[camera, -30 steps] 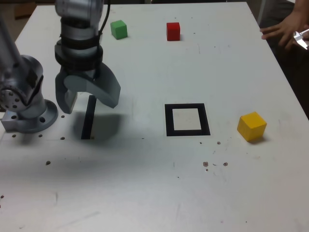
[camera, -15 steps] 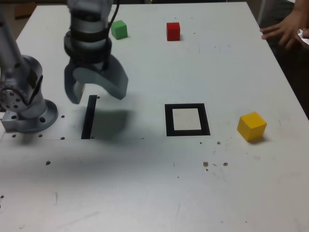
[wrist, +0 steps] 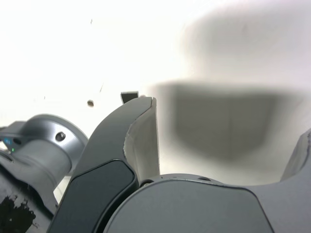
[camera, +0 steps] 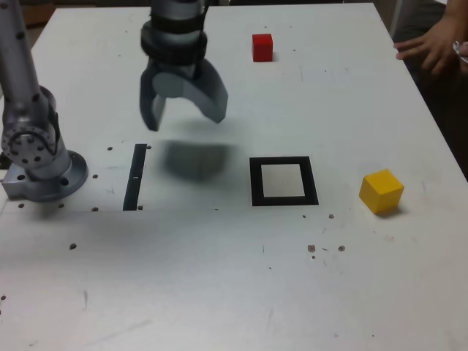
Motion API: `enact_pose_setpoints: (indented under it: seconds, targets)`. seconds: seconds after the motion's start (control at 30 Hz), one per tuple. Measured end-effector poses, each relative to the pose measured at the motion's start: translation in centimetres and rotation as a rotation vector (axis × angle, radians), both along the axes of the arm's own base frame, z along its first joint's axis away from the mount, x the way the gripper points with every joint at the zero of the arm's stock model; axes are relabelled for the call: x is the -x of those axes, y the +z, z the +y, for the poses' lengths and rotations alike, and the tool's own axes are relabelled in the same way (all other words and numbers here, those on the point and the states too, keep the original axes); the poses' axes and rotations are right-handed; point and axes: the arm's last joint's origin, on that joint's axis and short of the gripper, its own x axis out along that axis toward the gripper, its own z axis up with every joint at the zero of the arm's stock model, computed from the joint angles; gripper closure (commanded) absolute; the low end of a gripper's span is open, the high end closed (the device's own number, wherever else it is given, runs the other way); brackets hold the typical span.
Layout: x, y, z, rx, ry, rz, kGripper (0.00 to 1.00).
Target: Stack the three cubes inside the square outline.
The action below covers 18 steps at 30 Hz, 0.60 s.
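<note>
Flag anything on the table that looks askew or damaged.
The yellow cube sits turned at an angle to the square outline. Small dark marks or pits dot the tabletop. Nothing looks spilled.

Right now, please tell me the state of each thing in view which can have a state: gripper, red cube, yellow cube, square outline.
Gripper: open, holding nothing, raised above the table.
Red cube: resting on the table, outside the outline, nothing on top.
Yellow cube: resting on the table, outside the outline, nothing on top.
Square outline: flat on the table, no cube inside.
</note>
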Motion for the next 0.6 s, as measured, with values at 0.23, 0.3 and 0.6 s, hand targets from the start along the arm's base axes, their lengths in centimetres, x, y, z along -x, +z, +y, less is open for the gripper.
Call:
enact_pose_setpoints:
  seconds: [0.23,0.3,0.6]
  targets:
    - [-1.6,0.8,3.5,-0.007,0.025,-0.03,0.0]
    - [-2.1,0.8,4.6,-0.009,0.031,-0.031,0.0]
    - [-4.7,1.3,9.5,-0.043,0.047,-0.043,0.01]
